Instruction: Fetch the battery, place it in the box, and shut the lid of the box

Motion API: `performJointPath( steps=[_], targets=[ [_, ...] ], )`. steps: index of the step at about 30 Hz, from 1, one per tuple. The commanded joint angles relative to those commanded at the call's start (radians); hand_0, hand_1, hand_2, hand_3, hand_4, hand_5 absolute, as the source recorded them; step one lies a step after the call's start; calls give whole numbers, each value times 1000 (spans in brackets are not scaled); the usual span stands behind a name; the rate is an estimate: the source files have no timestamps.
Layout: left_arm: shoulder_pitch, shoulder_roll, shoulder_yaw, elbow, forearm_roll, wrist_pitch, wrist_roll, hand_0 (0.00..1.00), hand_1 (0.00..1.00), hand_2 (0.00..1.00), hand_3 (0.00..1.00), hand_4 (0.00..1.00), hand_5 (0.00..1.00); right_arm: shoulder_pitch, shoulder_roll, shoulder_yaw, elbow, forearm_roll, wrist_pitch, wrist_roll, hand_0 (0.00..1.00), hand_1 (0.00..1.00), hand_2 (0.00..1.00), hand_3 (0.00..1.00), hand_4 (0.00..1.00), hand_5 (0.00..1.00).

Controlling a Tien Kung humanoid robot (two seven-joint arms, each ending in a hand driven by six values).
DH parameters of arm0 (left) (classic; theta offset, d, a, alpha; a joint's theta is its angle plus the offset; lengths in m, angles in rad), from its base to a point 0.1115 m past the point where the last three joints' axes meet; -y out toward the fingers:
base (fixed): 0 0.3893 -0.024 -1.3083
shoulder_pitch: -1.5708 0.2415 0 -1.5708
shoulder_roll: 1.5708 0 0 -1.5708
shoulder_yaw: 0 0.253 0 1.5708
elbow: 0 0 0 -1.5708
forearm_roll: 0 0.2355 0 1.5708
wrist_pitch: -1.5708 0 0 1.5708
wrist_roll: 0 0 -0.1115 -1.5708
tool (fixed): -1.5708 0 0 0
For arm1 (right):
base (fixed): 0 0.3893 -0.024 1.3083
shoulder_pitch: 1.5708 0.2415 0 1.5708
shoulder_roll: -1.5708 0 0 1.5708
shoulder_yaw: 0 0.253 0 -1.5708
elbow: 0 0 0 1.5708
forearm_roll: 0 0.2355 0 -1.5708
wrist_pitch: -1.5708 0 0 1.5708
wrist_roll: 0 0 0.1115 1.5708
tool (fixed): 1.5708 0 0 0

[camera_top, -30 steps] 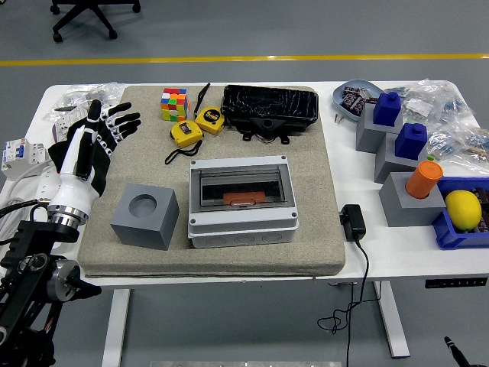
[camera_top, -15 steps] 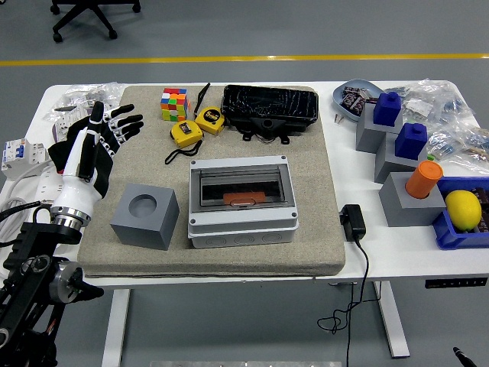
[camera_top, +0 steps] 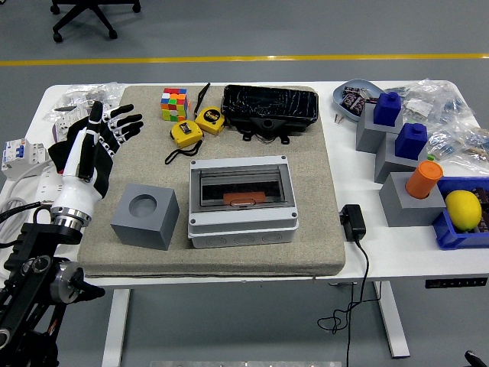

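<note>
Left hand: our left hand (camera_top: pixel 95 145) hovers over the mat's left edge, fingers spread, holding nothing.
Grey block (camera_top: pixel 144 215): nearest us on the mat (camera_top: pixel 306 153), round hollow on top, nothing visible in it.
Box (camera_top: pixel 242 200): centre of the mat, clear lid down; through it we see an orange battery (camera_top: pixel 243 200) lying inside.
Blue bin (camera_top: pixel 452 226): at the counter (camera_top: pixel 397 245) right edge, a lemon (camera_top: pixel 463 209) in it.
Black tray (camera_top: pixel 269 107): far side of the mat, contents unclear.
Bowl (camera_top: pixel 357 97): far right, with small wrapped items.
</note>
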Motion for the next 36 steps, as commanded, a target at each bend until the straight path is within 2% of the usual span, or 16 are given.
performJointPath(
  steps=[1,6,7,9,12,13,18,19,25,26,28,31,32,36],
  targets=[
    [1,-1,-1,0,0,1,-1,750,689,673,703,998,998,0,-1,6,0,23,28,-9,186,111,213,203,836,462],
    [4,-3,1,-1,1,0,0,750,689,673,703,998,998,-1,-5,41,0,65,192,-33,186,111,213,203,836,462],
    [5,-3,1,-1,2,0,0,750,690,672,703,998,998,-1,-5,47,0,68,221,-33,474,548,609,551,997,688],
    [5,-4,-1,-2,2,0,0,750,690,672,703,998,998,-3,-3,56,0,69,256,-29,474,548,609,551,997,688],
    [7,-4,-4,-3,2,0,0,750,690,672,703,998,998,-4,0,63,0,80,282,-25,474,548,609,551,997,688],
    [7,-3,-4,-3,3,0,0,749,689,672,703,998,998,-4,1,65,0,84,289,-24,655,716,757,811,998,730],
    [6,-3,-5,-3,3,1,0,749,689,672,703,998,998,-2,0,70,0,119,330,-35,655,716,757,811,998,730],
    [6,-4,-4,-3,3,1,0,749,688,671,702,998,998,-2,-1,72,0,120,336,-39,689,772,818,881,998,882],
    [7,-4,-6,-5,3,3,-2,749,688,671,702,998,998,-2,-2,49,0,125,367,-60,689,772,818,881,998,882],
    [6,-4,-5,-5,3,3,-2,749,687,670,700,998,998,-2,-1,47,0,129,363,-57,892,868,857,889,998,998],
    [5,-3,-3,-5,3,3,-2,749,687,670,700,998,998,-2,-1,49,0,148,356,-48,892,868,857,889,998,998],
    [5,-2,-2,-4,4,4,-2,749,687,670,700,998,998,0,-1,60,0,169,379,-48,892,868,857,889,998,998],
    [5,-2,-1,-4,4,3,-1,747,687,670,699,998,998,0,-1,67,0,170,382,-48,998,953,911,919,998,998],
    [4,0,2,-4,5,3,0,747,687,670,699,998,998,1,-2,90,0,175,399,-47,998,953,911,919,998,998]
  ],
)
